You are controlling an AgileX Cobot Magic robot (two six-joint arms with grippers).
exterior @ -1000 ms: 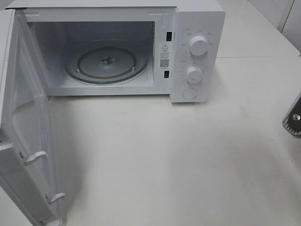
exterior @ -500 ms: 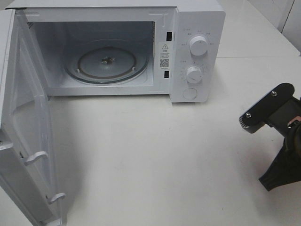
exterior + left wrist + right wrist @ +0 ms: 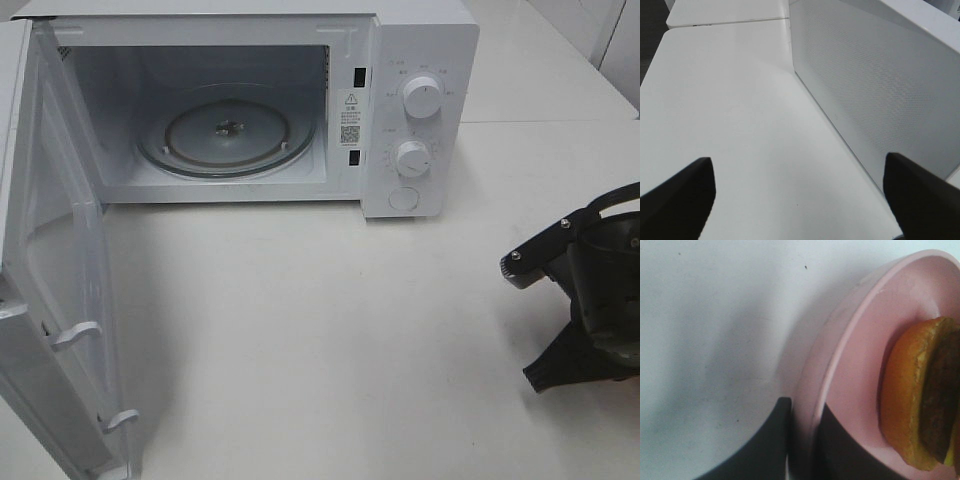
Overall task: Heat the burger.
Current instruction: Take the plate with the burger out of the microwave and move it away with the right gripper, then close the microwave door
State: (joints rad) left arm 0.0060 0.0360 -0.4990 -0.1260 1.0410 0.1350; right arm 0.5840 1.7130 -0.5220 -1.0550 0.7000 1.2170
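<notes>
The burger (image 3: 920,395), with its golden-brown bun and dark patty, lies on a pink plate (image 3: 860,365) in the right wrist view. My right gripper (image 3: 805,406) is shut on the plate's rim, one finger under it and one over it. In the exterior high view the right arm (image 3: 590,290) reaches in from the right edge, and its dark fingers (image 3: 555,370) hang above the table; the burger is out of view there, and only a sliver of the plate shows at the right edge. My left gripper (image 3: 800,200) stands open over the bare table with nothing between its fingers, beside the door's outer face.
The white microwave (image 3: 420,100) stands at the back with its glass turntable (image 3: 228,130) bare. Its door (image 3: 60,280) is swung wide open toward the front left. The perforated door panel (image 3: 880,75) rises close to the left gripper.
The right arm has come in from the right edge of the exterior view and moved leftward and lower. The microwave and its door have not moved.
</notes>
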